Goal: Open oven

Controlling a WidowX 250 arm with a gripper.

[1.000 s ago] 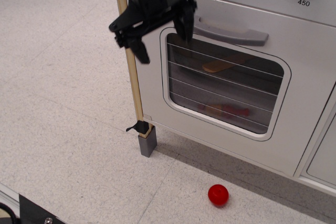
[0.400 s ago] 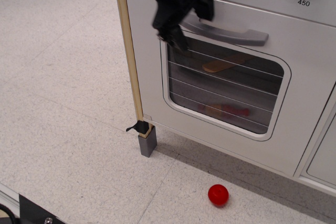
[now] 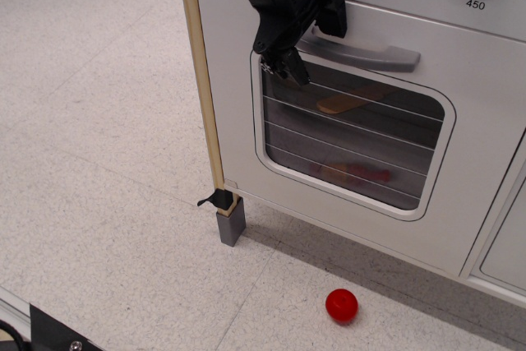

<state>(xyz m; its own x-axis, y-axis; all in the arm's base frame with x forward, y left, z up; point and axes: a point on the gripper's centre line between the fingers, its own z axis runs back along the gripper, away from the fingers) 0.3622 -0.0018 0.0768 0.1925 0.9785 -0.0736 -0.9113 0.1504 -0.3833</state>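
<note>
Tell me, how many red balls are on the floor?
1. The red ball lies on the floor in front of the oven, below its window. Others may be outside the picture.

This looks like a robotics lab or test room rather than a real kitchen. The white toy kitchen oven with a pale wooden frame post (image 3: pixel 200 80) stands straight on a speckled light-grey vinyl tile floor (image 3: pixel 99 162), its corner resting on a small grey block foot (image 3: pixel 231 226) with a strip of black tape (image 3: pixel 217 199) at the post's base. A black robot gripper (image 3: pixel 306 34) hangs at the grey bar handle (image 3: pixel 362 51). A small red ball (image 3: pixel 342 306) lies loose on the floor.
</note>
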